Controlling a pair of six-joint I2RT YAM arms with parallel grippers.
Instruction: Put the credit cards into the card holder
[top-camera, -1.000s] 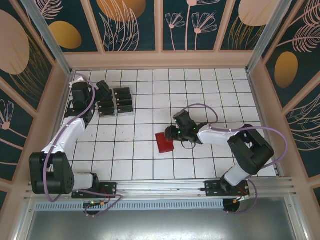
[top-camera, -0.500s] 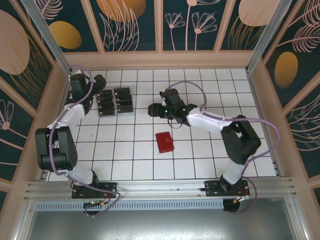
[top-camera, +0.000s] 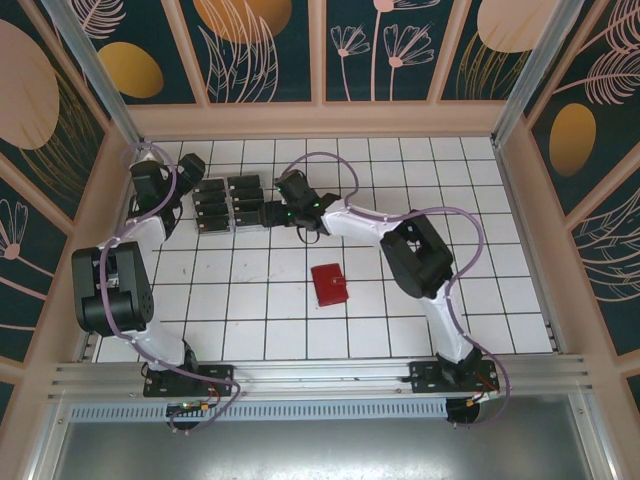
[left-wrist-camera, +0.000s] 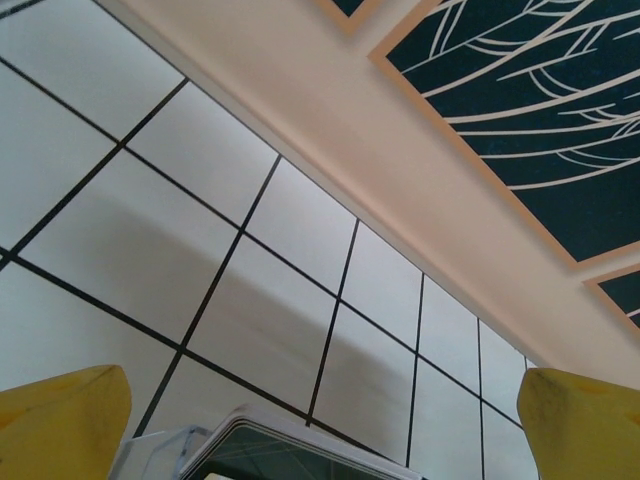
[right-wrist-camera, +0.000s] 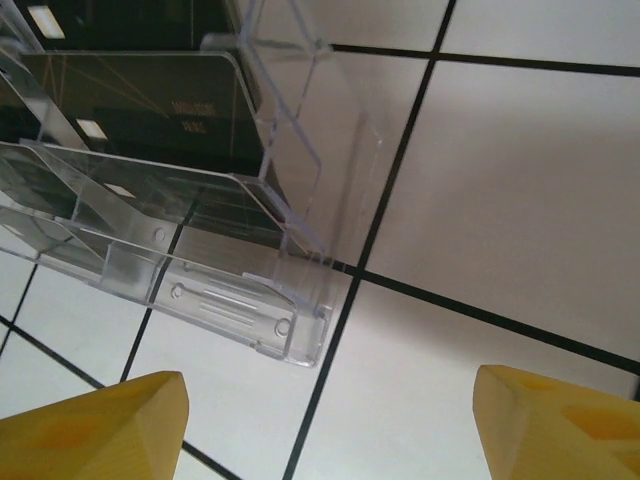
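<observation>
Credit cards (top-camera: 244, 200) are standing on edge in the slots of a clear plastic rack (right-wrist-camera: 270, 320), two columns of dark cards, at the far left part of the white tiled table (top-camera: 400, 320). In the right wrist view one black card (right-wrist-camera: 140, 110) with faint light lettering is sitting behind the clear slot wall, and the rack's near corner is resting on a tile line. The card holder (top-camera: 329, 284), red and lying flat, is sitting near the middle of the table, well apart from the rack and from both grippers; whether it is lying open or folded cannot be told. The right gripper (top-camera: 272, 213) is hovering just beside the rack's right edge, its yellow fingertips (right-wrist-camera: 90, 425) spread wide with bare tile between them, holding nothing. The left gripper (top-camera: 190, 168) is sitting at the rack's far left corner, jaws likewise spread wide and empty, with the camera looking toward the back wall.
</observation>
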